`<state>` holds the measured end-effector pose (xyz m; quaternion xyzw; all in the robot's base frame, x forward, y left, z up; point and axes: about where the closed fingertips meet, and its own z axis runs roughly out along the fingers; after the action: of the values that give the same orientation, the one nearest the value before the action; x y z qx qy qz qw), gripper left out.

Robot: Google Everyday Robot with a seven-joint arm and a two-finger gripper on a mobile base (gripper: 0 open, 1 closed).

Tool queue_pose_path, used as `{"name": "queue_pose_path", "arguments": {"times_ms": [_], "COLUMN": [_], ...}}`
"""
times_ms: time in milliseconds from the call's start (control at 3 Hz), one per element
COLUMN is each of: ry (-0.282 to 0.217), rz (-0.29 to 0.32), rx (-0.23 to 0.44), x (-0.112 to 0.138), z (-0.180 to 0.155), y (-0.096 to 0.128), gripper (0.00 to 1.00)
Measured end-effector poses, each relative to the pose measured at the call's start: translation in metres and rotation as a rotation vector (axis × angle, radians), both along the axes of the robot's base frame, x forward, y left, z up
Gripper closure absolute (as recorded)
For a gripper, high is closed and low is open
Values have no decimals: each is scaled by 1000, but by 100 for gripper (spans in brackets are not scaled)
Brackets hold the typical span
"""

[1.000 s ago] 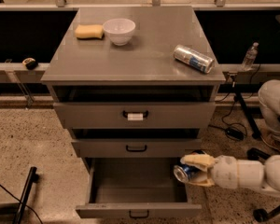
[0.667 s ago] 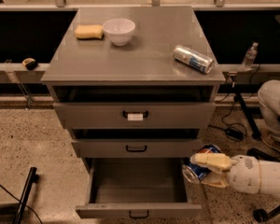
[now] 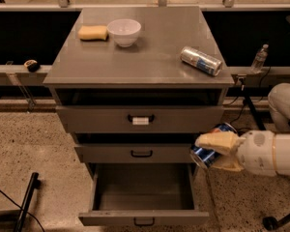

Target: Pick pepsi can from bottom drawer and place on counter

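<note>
My gripper (image 3: 216, 151) is shut on the pepsi can (image 3: 208, 154), a dark blue can held tilted between the cream fingers (image 3: 217, 141). It hangs at the right side of the cabinet, level with the middle drawer, above and to the right of the open bottom drawer (image 3: 142, 197). The drawer is pulled out and its inside looks empty. The counter (image 3: 150, 57) is the grey top of the cabinet, well above the can.
On the counter lie a silver and light-blue can (image 3: 200, 60) on its side at the right, a white bowl (image 3: 124, 31) and a yellow sponge (image 3: 93, 32) at the back left. A water bottle (image 3: 259, 58) stands on the ledge at right.
The gripper has lifted the pepsi can up and to the right, out of the bottom drawer, to the level of the middle drawer beside the cabinet.
</note>
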<state>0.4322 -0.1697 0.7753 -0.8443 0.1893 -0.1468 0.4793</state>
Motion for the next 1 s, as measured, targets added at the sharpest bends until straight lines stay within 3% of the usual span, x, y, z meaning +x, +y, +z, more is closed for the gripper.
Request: {"name": "queue_pose_path", "arguments": {"times_ms": [333, 1000], "ry": [34, 182], "rz": [2, 77], "rx": [-160, -265], "x": [21, 67], "z": [38, 98], "y": [36, 85], "gripper": [100, 100]}}
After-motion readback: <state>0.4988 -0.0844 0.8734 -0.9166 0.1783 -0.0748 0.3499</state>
